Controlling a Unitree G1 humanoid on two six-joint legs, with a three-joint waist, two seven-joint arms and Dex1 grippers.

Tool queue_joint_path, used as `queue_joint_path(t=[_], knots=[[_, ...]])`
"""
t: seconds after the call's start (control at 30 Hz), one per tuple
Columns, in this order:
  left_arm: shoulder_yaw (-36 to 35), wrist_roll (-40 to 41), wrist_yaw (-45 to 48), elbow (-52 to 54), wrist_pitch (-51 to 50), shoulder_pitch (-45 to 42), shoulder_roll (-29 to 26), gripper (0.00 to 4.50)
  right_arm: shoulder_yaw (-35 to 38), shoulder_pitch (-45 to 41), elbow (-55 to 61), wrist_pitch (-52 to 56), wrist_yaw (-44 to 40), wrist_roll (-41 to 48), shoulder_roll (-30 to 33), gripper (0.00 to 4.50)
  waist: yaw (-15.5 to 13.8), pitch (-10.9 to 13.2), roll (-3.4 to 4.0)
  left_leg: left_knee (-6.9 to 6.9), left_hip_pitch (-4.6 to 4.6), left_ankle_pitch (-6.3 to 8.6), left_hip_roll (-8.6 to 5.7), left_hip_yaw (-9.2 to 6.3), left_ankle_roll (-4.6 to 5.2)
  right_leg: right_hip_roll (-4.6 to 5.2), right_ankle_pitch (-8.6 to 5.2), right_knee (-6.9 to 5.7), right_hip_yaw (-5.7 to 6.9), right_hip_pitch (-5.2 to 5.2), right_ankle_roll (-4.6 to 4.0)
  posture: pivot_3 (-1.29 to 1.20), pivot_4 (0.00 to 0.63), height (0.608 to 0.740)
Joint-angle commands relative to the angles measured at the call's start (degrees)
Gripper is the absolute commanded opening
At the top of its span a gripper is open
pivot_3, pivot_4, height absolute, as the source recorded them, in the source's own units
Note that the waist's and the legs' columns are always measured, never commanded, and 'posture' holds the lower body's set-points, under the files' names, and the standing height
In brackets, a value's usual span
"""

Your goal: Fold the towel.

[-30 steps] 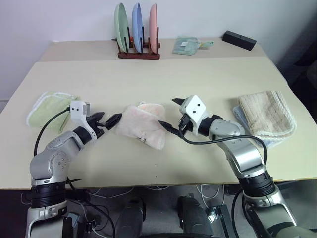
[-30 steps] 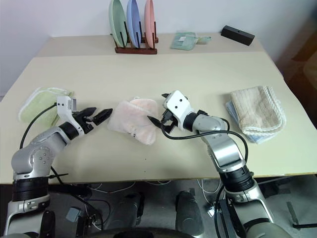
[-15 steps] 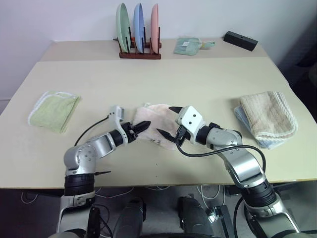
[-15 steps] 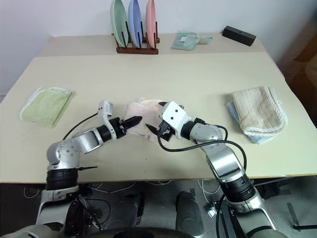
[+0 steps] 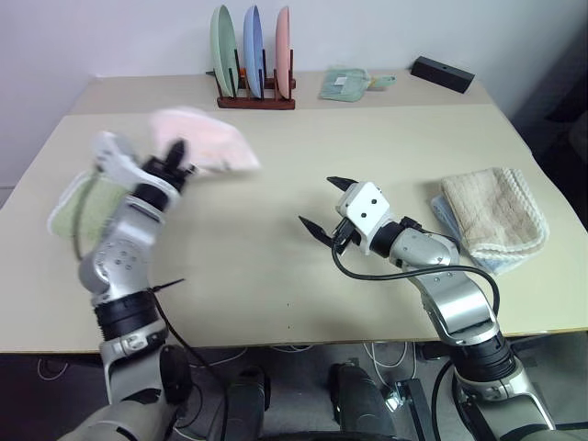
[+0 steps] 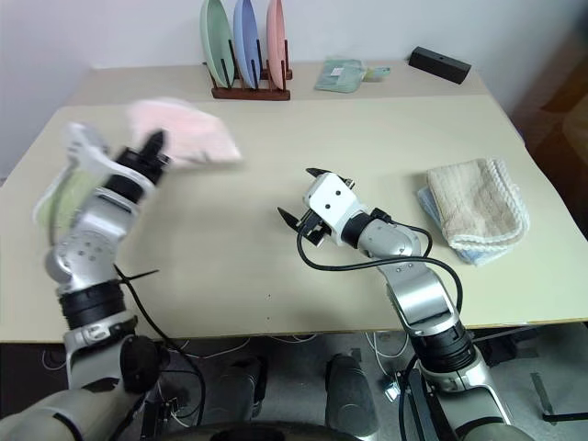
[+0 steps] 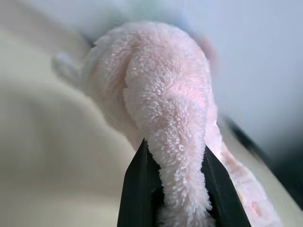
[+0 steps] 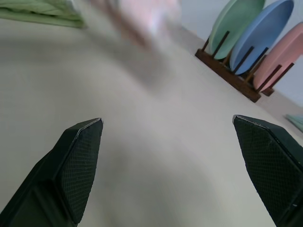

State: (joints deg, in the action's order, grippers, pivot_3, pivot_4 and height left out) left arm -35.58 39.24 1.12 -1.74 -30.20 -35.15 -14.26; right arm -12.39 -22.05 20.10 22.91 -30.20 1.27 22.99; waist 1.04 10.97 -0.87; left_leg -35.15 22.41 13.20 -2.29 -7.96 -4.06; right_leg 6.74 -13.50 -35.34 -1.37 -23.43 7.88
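Up off the bench (image 5: 276, 276), the towel (image 5: 207, 142) is a bunched, fluffy wad of pale pink terry, blurred in the head views. In the left wrist view its pile looks thick and loose, a rounded roll of it bulging out past the fingers (image 7: 135, 189) with more cloth trailing beyond. The left hand (image 5: 175, 161) is pinching the towel between its two black fingers, which press into the roll from both sides. The bunch hangs just past the fingertips, above the bench.

Well apart from it, the right hand (image 5: 322, 207) hovers over the bare middle of the bench with its fingers spread wide and nothing between them; in its wrist view the fingertips (image 8: 78, 163) stand far apart over plain tan surface.

Just below and behind the left hand lies a folded light green cloth (image 5: 69, 207) with a white edge, partly covered by that arm. Off to the outer side of the right hand rests a thick beige ribbed towel (image 5: 491, 216) stacked on a pale blue cloth (image 5: 450, 220). Beyond both hands, at the far side of the bench, a wooden rack (image 5: 257, 99) holds three upright plates, green (image 5: 223, 46), blue (image 5: 253, 46) and pink (image 5: 283, 46). Near it lie a small greenish folded cloth (image 5: 347, 84) and a black box (image 5: 443, 73).
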Motion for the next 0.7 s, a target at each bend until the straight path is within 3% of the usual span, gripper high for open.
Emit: queue_joint_path(t=[0.03, 0.2, 0.3, 0.5, 0.53, 0.7], knots=[[-6.08, -2.65, -7.77, -5.01, 6.18, 0.41, -2.21, 0.03, -0.11, -0.48, 0.44, -2.2, -0.05, -0.16, -0.66, 4.5, -0.15, 0.0, 0.0, 0.0, 0.01, 0.0, 0.0, 0.0, 0.0, 0.0, 0.0, 0.0, 0.0, 0.0, 0.0, 0.0, 0.15, 0.74], [-10.33, -3.84, -15.53, -8.35, 12.18, 3.68, -0.58, 0.03, -1.54, 0.6, -1.53, -4.7, -0.39, -1.7, -0.05, 4.5, -0.57, 0.0, -0.19, -0.05, 0.02, 0.0, -0.01, -0.01, -0.01, 0.0, 0.05, 0.02, 0.01, 0.06, 0.08, 0.0, 0.15, 0.74], [-11.96, -1.03, -16.97, -7.12, 12.55, 5.64, 1.49, 1.13, -1.86, 0.78, -2.35, -5.38, -0.51, -2.42, 0.14, 4.5, -0.49, -0.03, -0.32, -0.08, 0.04, -0.01, -0.01, -0.04, -0.03, 0.0, 0.06, 0.02, 0.02, 0.07, 0.09, 0.0, 0.15, 0.74], [-11.83, 3.13, -16.32, -2.26, 11.55, 9.12, 1.65, 4.24, -1.68, 0.78, -2.28, -5.73, -1.13, -2.82, 0.19, 4.5, -0.05, -0.04, -0.33, -0.07, 0.01, -0.02, -0.01, -0.04, -0.04, -0.01, 0.07, -0.02, 0.02, 0.05, 0.1, 0.0, 0.15, 0.74], [-11.78, 3.6, -15.96, -0.96, 11.19, 10.22, 1.09, 4.44, -1.56, 0.81, -2.23, -5.64, -1.18, -2.75, 0.17, 4.5, -0.05, -0.04, -0.33, -0.06, 0.01, -0.02, 0.0, -0.04, -0.04, -0.01, 0.07, -0.02, 0.02, 0.05, 0.1, 0.0, 0.15, 0.74], [-10.48, 1.41, -14.02, 3.98, 12.68, 14.35, -3.34, 4.44, -0.37, 1.17, -2.11, -4.72, -1.45, -1.29, -0.28, 4.5, -0.11, -0.04, -0.34, -0.05, 0.0, -0.02, 0.0, -0.03, -0.04, -0.02, 0.07, -0.03, 0.01, 0.04, 0.09, 0.0, 0.15, 0.74]])
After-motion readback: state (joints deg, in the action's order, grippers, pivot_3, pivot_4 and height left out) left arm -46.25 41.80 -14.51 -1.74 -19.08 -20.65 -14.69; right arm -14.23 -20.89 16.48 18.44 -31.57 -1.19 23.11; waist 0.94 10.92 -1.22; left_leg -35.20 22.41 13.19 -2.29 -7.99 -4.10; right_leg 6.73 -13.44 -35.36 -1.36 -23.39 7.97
